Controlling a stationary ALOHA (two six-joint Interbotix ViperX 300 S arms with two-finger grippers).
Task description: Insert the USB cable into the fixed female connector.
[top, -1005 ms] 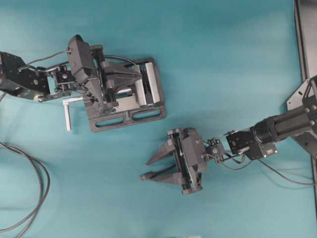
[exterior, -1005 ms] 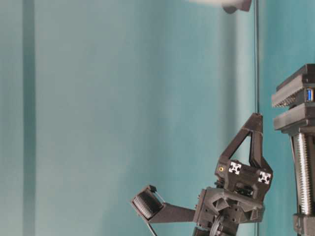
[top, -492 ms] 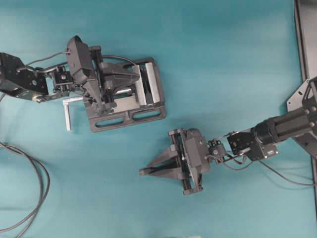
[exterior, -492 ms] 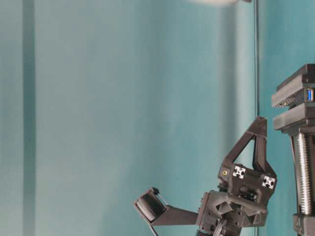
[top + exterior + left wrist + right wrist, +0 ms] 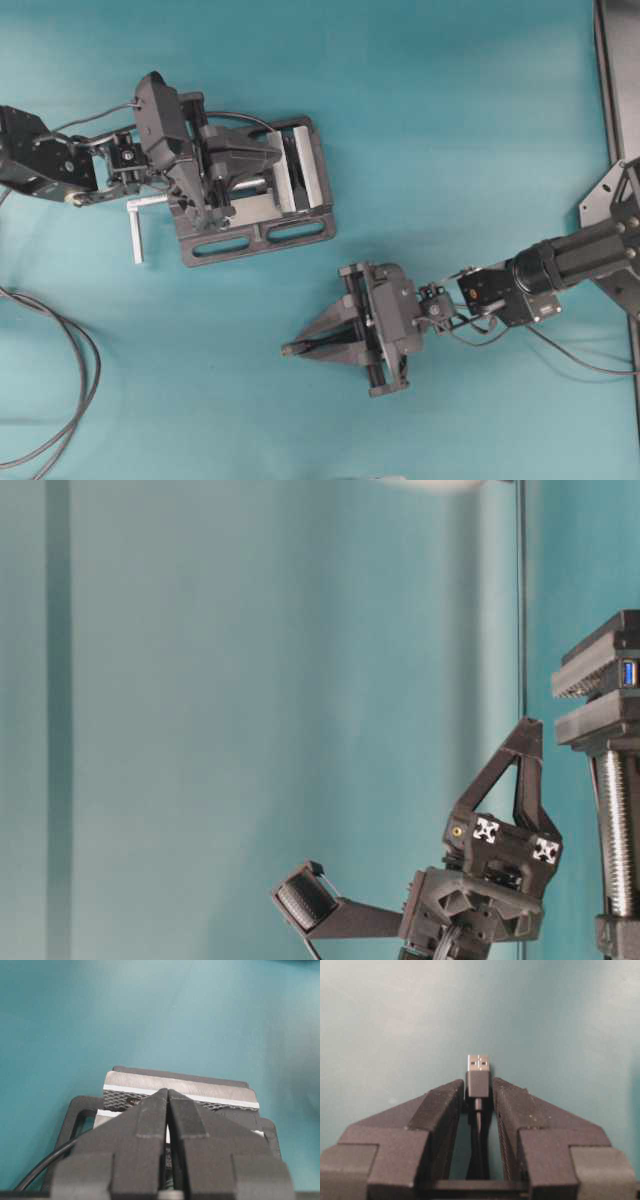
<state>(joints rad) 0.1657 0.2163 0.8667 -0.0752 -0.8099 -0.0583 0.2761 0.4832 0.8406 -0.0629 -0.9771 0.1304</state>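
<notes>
We see the right hand [image 5: 479, 1091] clamped on the USB cable [image 5: 478, 1076]; the left hand [image 5: 167, 1096], fingers together, hovers over the vise [image 5: 300, 175] on the desk [image 5: 450, 120].

arms: black, jointed [image 5: 560, 262] | jaws: dark triangular, ribbed pads | wrist: loose black cables, white cross markers [image 5: 486, 829]

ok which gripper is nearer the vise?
Left. The left gripper sits directly over the vise, jaws closed. The right gripper is off to the lower right on open table, closed on the USB cable.
</notes>
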